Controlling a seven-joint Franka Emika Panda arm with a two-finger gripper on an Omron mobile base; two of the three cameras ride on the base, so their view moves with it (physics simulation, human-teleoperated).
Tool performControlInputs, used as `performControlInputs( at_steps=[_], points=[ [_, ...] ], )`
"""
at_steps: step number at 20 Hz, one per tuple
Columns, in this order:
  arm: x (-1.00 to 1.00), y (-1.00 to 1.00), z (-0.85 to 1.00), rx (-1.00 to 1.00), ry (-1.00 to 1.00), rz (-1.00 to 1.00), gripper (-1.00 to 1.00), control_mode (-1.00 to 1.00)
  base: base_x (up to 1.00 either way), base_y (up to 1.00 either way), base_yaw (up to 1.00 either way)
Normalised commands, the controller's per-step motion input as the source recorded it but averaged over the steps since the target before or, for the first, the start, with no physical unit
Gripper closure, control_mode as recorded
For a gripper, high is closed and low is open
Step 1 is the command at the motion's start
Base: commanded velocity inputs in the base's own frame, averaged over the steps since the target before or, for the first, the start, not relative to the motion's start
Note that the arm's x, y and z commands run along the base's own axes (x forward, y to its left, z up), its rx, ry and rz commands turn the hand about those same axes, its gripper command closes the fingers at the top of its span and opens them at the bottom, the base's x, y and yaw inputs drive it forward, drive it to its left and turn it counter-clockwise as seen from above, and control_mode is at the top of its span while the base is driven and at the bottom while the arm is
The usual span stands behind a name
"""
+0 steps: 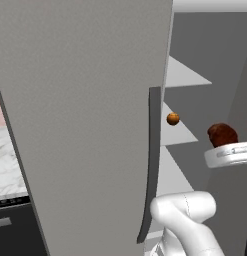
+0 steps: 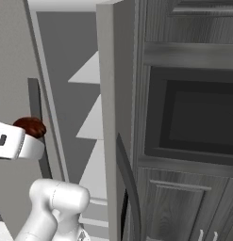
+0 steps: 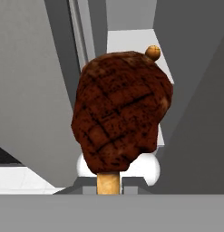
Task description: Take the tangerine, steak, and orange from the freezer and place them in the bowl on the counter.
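The steak [image 1: 222,134], a dark maroon-red lump with grill marks and a tan bone end, is clamped in my shut gripper [image 1: 224,146] in front of the open freezer [image 1: 85,125]. The steak [image 3: 120,113] looms close in the hand view and also shows at the left of the right base view [image 2: 29,126]. A small round orange-brown fruit [image 1: 173,119] lies on a pale freezer shelf [image 1: 182,75], behind the steak in the hand view [image 3: 153,52]; I cannot tell whether it is the tangerine or the orange. The bowl is out of view. A strip of counter [image 1: 7,160] shows at far left.
The freezer door stands open, its long dark handle [image 1: 154,165] close to the left of my arm. Dark wood-grain cabinets with a built-in oven [image 2: 198,117] stand to the right of the freezer. A dark appliance front [image 1: 10,230] sits below the counter.
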Motion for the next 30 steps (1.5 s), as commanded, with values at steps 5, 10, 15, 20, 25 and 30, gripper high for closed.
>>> performControlInputs(
  at_steps=[5, 10, 15, 20, 25, 30],
  points=[
    [0.00, 0.00, 0.02, 0.00, 0.00, 0.00, 1.00, -1.00, 0.00, 0.00, 0.00],
    [-0.01, -0.01, 0.00, 0.00, 0.00, 0.00, 1.00, -1.00, 0.00, 0.00, 0.00],
    [0.00, 0.00, 0.00, 0.00, 0.00, 0.00, 1.00, 1.00, -0.07, 0.00, 0.00],
    [0.00, 0.00, 0.00, 0.00, 0.00, 0.00, 1.00, 1.00, -0.67, 0.34, 0.00],
    [0.00, 0.00, 0.00, 0.00, 0.00, 0.00, 1.00, 1.00, -0.50, 0.97, 0.00],
    [0.00, 0.00, 0.00, 0.00, 0.00, 0.00, 1.00, 1.00, -0.35, 1.00, 0.00]
  ],
)
